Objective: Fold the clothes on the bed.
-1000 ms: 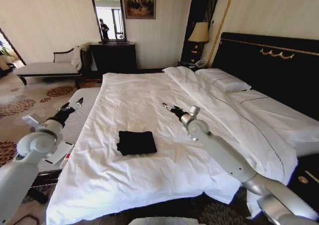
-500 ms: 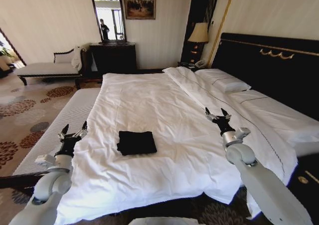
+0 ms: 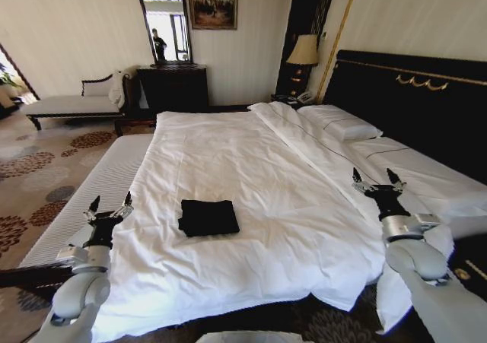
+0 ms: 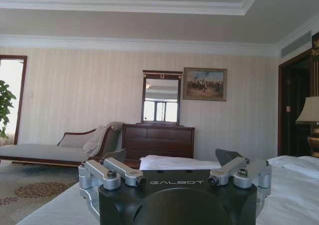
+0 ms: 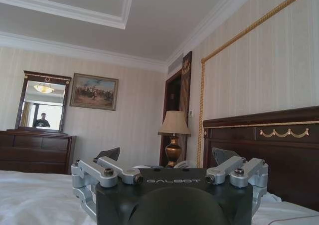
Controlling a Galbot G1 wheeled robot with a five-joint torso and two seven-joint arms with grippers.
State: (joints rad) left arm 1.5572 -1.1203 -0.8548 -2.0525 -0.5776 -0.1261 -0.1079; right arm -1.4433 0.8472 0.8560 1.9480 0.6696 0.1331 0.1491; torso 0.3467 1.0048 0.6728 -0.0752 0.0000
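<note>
Both arms have swung outward, leaving folded T-shirt (image 3: 208,217) untouched.

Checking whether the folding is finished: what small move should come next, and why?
Probably none beyond parking the arms: the black T-shirt lies as a neat folded rectangle on the bed, while the left gripper and right gripper hang open at the bed's sides.
</note>
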